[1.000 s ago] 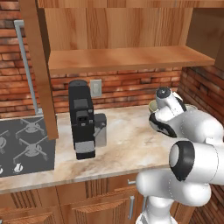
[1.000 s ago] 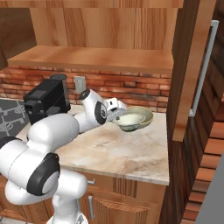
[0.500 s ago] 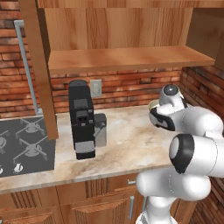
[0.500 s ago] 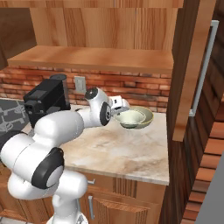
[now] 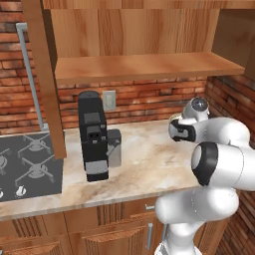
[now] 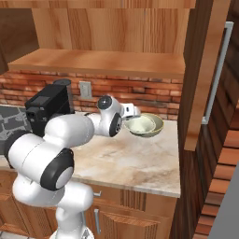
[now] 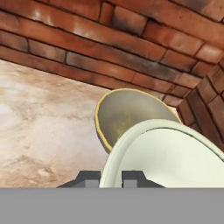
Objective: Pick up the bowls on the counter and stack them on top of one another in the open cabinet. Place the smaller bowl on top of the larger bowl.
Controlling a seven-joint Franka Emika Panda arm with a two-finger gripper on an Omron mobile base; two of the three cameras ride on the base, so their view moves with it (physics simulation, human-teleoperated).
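Observation:
The smaller bowl (image 7: 170, 159), pale cream-green, fills the near part of the hand view, and its rim runs between my fingertips. My gripper (image 7: 111, 177) is shut on that rim. Just behind it sits the larger bowl (image 7: 131, 116), olive-tan with a yellowish rim, close to the brick corner. From the right base view the smaller bowl (image 6: 138, 125) overlaps the larger bowl (image 6: 157, 126) at the back of the counter (image 6: 126, 158), with my gripper (image 6: 135, 113) at its left rim. Above them is the open cabinet (image 6: 102, 63), its plank shelf bare.
A black coffee machine (image 5: 94, 137) stands on the counter left of the arm, beside the dark stove top (image 5: 27, 167). The open cabinet doors (image 5: 45, 74) (image 6: 200, 70) hang at either side with steel bar handles. Brick walls close the back and right corner.
My hand has reached farther right toward the bowls, and its fingers now sit on the smaller bowl's rim. The smaller bowl has moved toward the larger bowl, which has hardly shifted.

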